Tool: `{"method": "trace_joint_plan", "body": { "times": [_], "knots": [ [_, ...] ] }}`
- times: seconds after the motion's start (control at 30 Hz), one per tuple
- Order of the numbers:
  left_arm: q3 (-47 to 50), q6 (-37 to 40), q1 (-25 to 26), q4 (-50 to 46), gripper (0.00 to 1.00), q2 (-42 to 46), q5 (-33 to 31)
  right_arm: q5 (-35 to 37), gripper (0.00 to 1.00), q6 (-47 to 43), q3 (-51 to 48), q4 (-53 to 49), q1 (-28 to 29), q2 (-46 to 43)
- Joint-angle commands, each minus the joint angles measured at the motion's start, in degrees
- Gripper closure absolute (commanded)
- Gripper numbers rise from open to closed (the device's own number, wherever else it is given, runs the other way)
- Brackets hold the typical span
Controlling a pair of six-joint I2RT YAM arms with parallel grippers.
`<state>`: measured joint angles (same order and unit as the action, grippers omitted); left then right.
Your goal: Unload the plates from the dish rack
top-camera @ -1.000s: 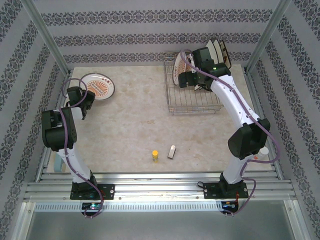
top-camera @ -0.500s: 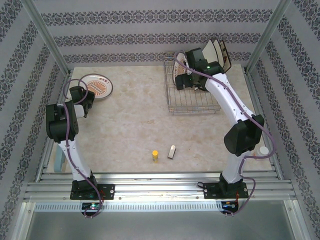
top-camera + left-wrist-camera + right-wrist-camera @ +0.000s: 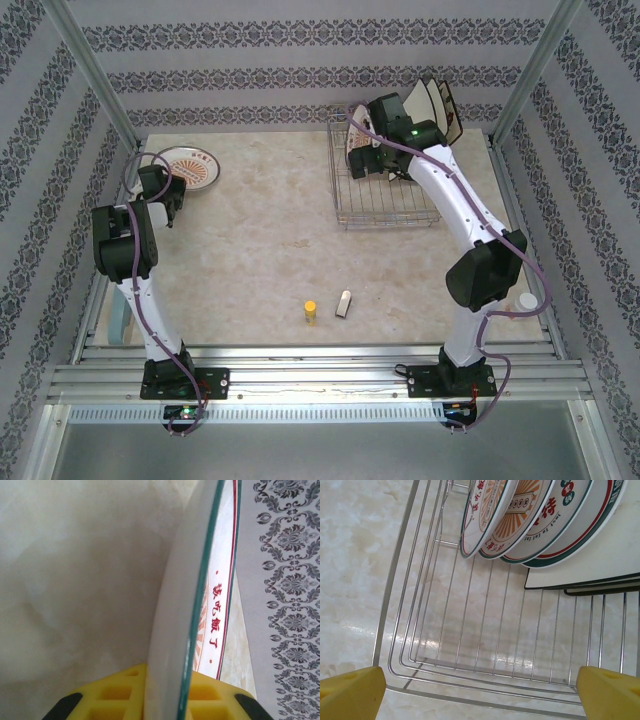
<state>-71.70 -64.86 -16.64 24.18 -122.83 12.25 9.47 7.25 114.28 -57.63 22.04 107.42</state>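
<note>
Left gripper point(image 3: 167, 700) pinches plate point(image 3: 172, 630) rim, so ease it flat onto table point(image 3: 270, 240) before release; right gripper point(image 3: 480, 690), spread over dish rack point(image 3: 395, 570), centre on front plate point(image 3: 482, 505).

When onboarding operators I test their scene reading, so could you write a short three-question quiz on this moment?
1. True or false: the right tool is shut on a plate in the rack.
2. What does the left tool hold? A) a round plate; B) a square plate; C) nothing.
3. Going by the right wrist view, how many round plates stand in the rack?

Key:
1. False. It is open above the rack, touching nothing.
2. A.
3. Four.
</note>
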Motion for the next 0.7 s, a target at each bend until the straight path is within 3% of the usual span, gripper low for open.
{"method": "trace_joint_plan", "body": {
  "times": [0.0,0.13,0.23,0.57,0.67],
  "knots": [
    [-3.6,2.5,-1.2,-7.1,0.74,-1.4,-1.1,1.2,0.02,-0.4,1.4,-1.2,0.8,0.7],
    [-6.1,6.5,-1.1,-13.8,0.45,-1.0,-1.9,0.8,0.02,-0.6,0.8,-0.8,0.6,0.2],
    [-7.2,8.8,-1.3,-16.8,0.31,-1.1,-1.9,0.3,0.02,-0.7,0.0,-0.1,0.3,-0.4],
    [-6.8,19.2,-1.2,-25.0,0.00,3.9,-5.3,-2.4,0.02,-0.5,-3.8,2.8,-0.6,-2.8],
    [-9.6,25.2,-1.2,-29.4,0.00,4.5,-2.0,-3.0,0.02,-0.4,-4.8,3.5,-0.7,-3.3]
  ]
}}
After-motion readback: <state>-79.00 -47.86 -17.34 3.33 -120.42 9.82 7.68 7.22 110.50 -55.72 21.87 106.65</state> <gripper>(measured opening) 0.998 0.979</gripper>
